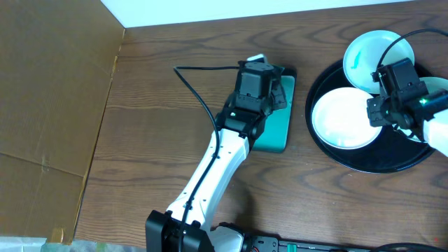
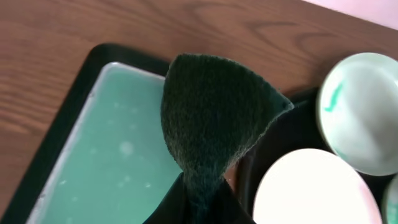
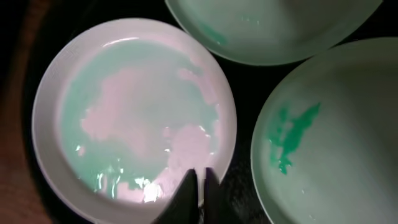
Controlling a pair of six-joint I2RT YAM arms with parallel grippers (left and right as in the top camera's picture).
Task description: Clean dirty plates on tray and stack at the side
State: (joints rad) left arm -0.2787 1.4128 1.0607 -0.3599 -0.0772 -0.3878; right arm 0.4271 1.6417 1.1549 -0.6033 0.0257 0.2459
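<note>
The black round tray (image 1: 378, 161) lies at the right with three white plates on it. The near plate (image 1: 343, 119) carries a wet teal film in the right wrist view (image 3: 124, 106). My right gripper (image 1: 378, 110) (image 3: 200, 179) is over this plate's rim. The far plate (image 1: 371, 56) (image 3: 280, 25) and the right plate (image 3: 336, 137) each bear a teal smear. My left gripper (image 1: 269, 98) (image 2: 202, 202) is shut on a dark green scouring pad (image 2: 214, 112) and holds it above the teal rectangular dish (image 1: 273, 133) (image 2: 81, 87), left of the tray (image 2: 292, 112).
A cardboard box (image 1: 49, 105) fills the left side. A black cable (image 1: 199, 91) loops over the table left of my left arm. A power strip (image 1: 280, 245) lies at the front edge.
</note>
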